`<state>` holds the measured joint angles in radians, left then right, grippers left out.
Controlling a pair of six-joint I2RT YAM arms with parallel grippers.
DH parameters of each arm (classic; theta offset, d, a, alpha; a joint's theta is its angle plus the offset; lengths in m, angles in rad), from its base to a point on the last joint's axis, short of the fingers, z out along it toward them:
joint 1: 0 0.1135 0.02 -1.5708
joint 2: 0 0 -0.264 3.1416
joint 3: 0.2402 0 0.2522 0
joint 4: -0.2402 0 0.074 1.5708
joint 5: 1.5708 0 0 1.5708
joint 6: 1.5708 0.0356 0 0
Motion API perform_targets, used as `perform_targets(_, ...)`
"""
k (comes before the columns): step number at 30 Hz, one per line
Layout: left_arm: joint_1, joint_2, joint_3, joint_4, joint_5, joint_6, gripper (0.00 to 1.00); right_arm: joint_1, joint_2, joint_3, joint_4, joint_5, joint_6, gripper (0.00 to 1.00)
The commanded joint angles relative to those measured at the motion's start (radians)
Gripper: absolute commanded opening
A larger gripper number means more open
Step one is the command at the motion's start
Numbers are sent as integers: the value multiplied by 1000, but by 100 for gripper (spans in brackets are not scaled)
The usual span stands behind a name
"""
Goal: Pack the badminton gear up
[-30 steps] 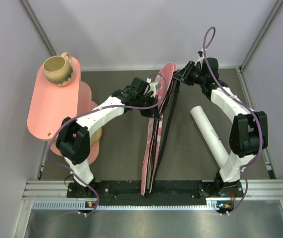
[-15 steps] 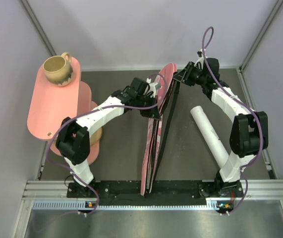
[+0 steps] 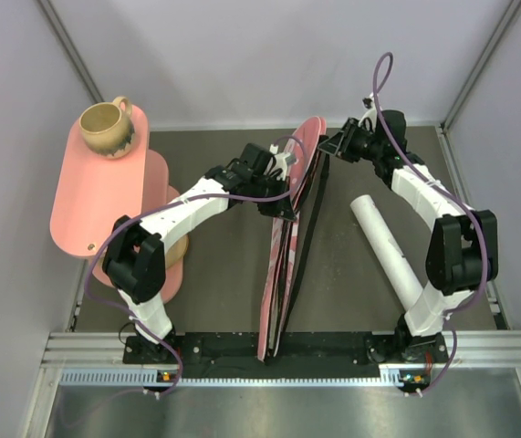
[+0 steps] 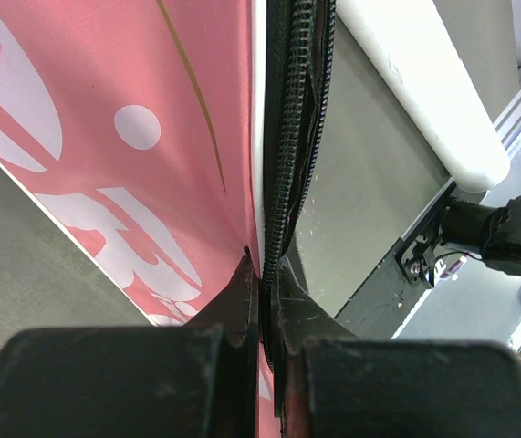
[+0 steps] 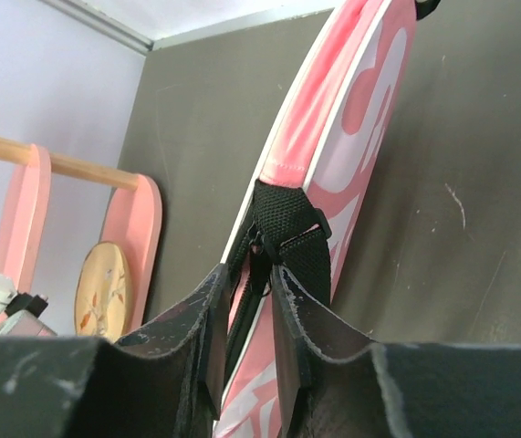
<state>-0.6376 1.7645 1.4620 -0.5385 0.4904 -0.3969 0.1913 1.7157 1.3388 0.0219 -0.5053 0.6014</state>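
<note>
The long pink bag point(image 3: 283, 265) with white lettering stands on its edge down the middle of the table. My left gripper point(image 3: 285, 178) is shut on the bag's black zipper edge point(image 4: 283, 137) near the middle, and its fingertips point(image 4: 265, 274) pinch the zipper band beside the pink side panel point(image 4: 151, 137). My right gripper point(image 3: 327, 146) is at the bag's far tip. Its jaws point(image 5: 249, 271) stand narrow around the black zipper pull point(image 5: 258, 260), just below the black webbing tab point(image 5: 292, 228). The white tube point(image 3: 388, 246) lies flat to the right of the bag and shows in the left wrist view as well point(image 4: 415, 82).
A pink oval tiered table point(image 3: 78, 192) stands at the left with a tan mug point(image 3: 107, 128) on its top tier and a tan round object point(image 5: 100, 292) on a lower tier. Pale walls close the back and sides. A metal rail point(image 3: 287, 351) runs along the near edge.
My right gripper has edged slightly toward the near side at the bag's far tip. The left arm, the bag and the tube stay where they were.
</note>
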Motion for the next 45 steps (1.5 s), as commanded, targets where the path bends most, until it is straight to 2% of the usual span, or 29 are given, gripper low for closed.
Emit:
perform_targets(1, 0, -43, -8, -8, 23, 6, 0, 2, -70, -9, 38, -45, -14, 22)
perform_targets(9, 0, -45, -6, -6, 22, 7, 0, 0, -56, 2, 33, -44, -15, 0)
perform_targets(17, 1, -50, -11, -8, 19, 7, 0, 0, -41, 30, 1, -36, -14, 0)
perform_targets(18, 3, -50, -9, -6, 19, 6, 0, 0, -41, 30, -2, -23, -2, 2)
perform_targets(21, 1, -48, -11, -8, 20, 3, 0, 2, -33, 25, 4, -18, 61, 18)
perform_targets(23, 1, -43, -8, -8, 23, 3, 0, 2, -30, 14, 22, -25, 106, 23)
perform_targets(24, 0, -43, -8, -8, 27, 3, 0, 0, -30, 11, 35, -22, 115, 29)
perform_targets(26, 1, -46, -8, -8, 28, 3, 0, 0, -28, 8, 35, -12, 130, 32)
perform_targets(32, 1, -46, -11, -6, 25, 3, 0, 2, -16, 37, -20, 48, 146, 34)
perform_targets(35, 1, -42, -9, -6, 28, 0, 0, 2, -15, 57, -109, 112, 161, 34)
perform_targets(45, 0, -36, -2, 2, 36, -6, 0, 28, 22, 118, -209, 194, 201, 29)
